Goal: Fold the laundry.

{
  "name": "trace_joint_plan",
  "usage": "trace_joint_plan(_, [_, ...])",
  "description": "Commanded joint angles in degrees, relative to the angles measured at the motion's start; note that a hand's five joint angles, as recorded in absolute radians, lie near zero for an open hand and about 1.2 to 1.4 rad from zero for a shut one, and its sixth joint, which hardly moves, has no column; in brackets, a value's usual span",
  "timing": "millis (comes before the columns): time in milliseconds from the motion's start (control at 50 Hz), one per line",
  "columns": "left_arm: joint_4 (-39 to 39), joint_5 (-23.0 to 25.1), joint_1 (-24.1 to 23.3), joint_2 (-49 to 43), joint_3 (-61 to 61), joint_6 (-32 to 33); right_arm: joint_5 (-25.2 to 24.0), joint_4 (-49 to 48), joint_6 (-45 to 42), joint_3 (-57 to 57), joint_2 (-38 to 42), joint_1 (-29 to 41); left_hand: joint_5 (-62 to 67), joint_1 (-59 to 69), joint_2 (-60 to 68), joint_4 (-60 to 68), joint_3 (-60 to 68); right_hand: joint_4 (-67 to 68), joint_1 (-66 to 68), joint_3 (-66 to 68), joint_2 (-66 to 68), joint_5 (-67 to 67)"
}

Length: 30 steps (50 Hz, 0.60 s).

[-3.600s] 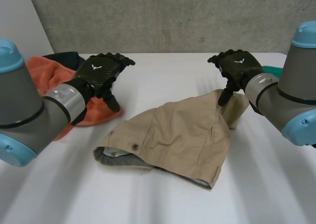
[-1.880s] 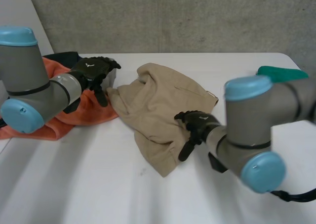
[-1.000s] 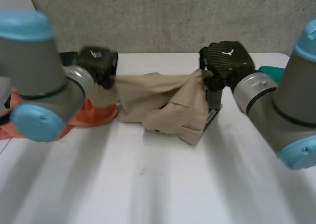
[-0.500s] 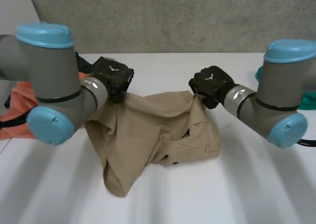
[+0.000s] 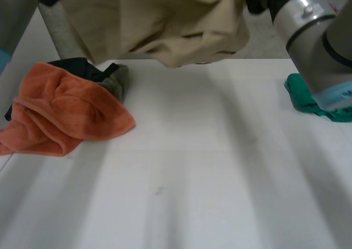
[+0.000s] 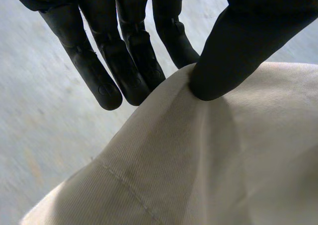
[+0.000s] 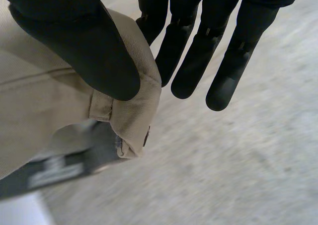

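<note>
Head view: tan garment (image 5: 159, 23) hangs, upper part cut off.

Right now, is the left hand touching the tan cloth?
Touching. The left wrist view shows the left hand pinching an edge of the tan cloth, with the thumb pressing it against the fingers.

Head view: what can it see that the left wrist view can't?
The head view adds the white table, an orange towel beside a dark cloth, and a green cloth. The left wrist view adds the left hand up close, with its thumb and fingers pinching the beige garment. Both share that beige garment, which hangs above the table in the head view.
</note>
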Motion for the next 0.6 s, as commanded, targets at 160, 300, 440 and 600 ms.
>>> trace_joint_plan(160, [-1.8, 4.2, 1.1, -9.5, -22.3, 3.5, -3.4, 9.6, -13.0, 15.2, 5.8, -0.3, 13.5, 14.8, 11.5, 11.3, 11.7, 11.6, 16.1, 12.2, 13.9, 12.8])
trace_joint_plan(300, [-3.3, 2.8, 1.7, -20.1, -19.0, 6.8, -2.3, 9.3, -15.0, 15.6, 15.2, 1.3, 3.3, 4.6, 1.3, 1.1, 1.5, 4.9, 9.4, 5.5, 7.2, 6.0])
trace_joint_plan(440, [-3.2, 2.4, 1.7, -26.8, -12.5, 8.7, 2.6, 5.5, -9.1, 14.7, 16.3, 1.1, -18.2, -16.8, -20.2, -20.4, -20.0, -55.9, -51.4, -55.2, -53.5, -54.7])
trace_joint_plan(600, [-5.9, -1.8, 2.0, -25.4, -6.4, 11.1, 8.0, 4.9, 1.3, 15.0, 10.4, 0.0, -56.5, -55.2, -58.5, -58.7, -58.3, -58.4, -53.9, -57.8, -56.1, -57.2])
